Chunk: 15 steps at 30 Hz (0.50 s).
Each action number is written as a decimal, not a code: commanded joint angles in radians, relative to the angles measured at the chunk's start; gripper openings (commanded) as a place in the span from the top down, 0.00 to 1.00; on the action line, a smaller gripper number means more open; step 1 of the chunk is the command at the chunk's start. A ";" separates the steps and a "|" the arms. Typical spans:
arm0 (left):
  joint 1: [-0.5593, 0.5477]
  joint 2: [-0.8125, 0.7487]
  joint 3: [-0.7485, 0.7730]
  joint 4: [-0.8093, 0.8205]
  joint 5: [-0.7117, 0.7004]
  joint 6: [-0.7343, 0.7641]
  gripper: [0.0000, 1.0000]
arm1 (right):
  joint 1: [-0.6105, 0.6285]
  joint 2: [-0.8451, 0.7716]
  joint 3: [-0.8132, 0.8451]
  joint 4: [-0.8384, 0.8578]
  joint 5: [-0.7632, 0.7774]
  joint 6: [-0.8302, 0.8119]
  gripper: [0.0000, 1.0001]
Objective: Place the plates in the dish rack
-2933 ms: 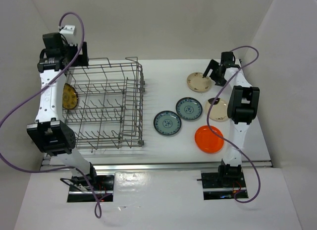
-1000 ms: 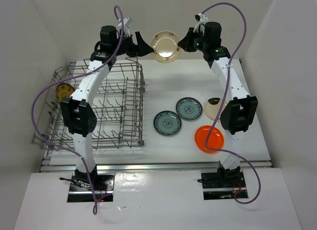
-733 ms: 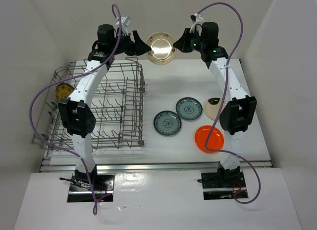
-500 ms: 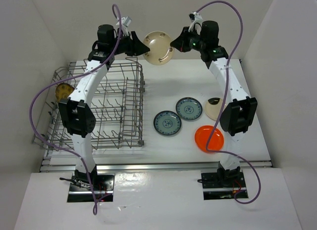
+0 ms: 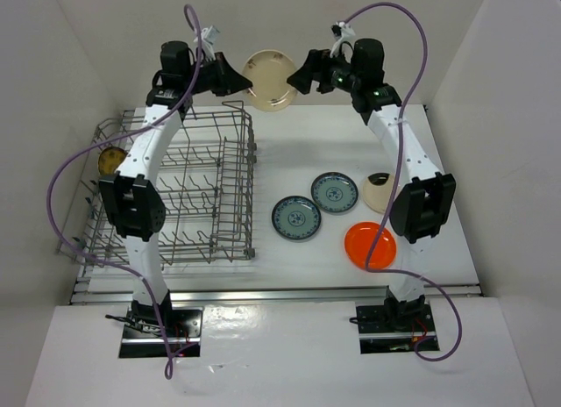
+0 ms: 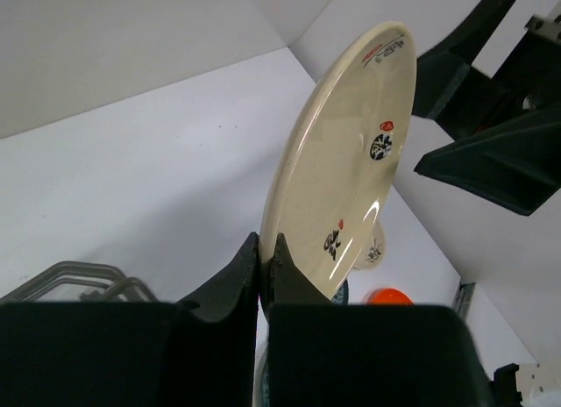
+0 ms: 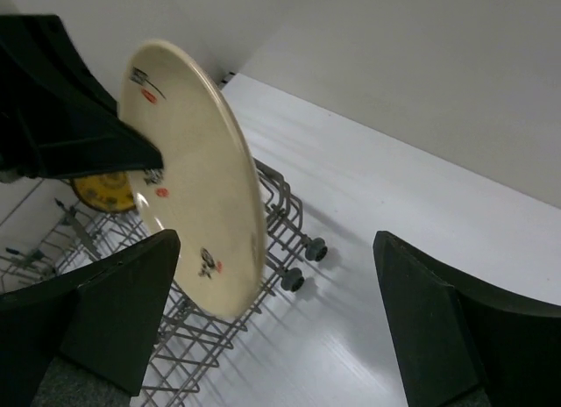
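- The left hand (image 5: 230, 79) pinches a round cream plate (image 5: 270, 81) by its rim above the table (image 5: 298, 144)'s far edge; the right hand (image 5: 305, 75) is spread beside it.
- This looks like a handover step; next, lower the plate upright between the tines of the grey wire dish rack (image 5: 184, 192).

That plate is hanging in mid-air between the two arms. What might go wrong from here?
1. The left gripper pinches the cream plate only at its rim, tilted, high over the table; it may slip and fall.
2. The right gripper stands open close beside the plate; pulling away carelessly might knock it.
3. On its way down into the dish rack, the plate could catch on the wires instead of sliding between them.
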 commanded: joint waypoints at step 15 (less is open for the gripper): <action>0.205 -0.419 -0.053 -0.675 -0.953 0.381 1.00 | -0.132 0.015 -0.071 -0.152 0.423 0.125 0.00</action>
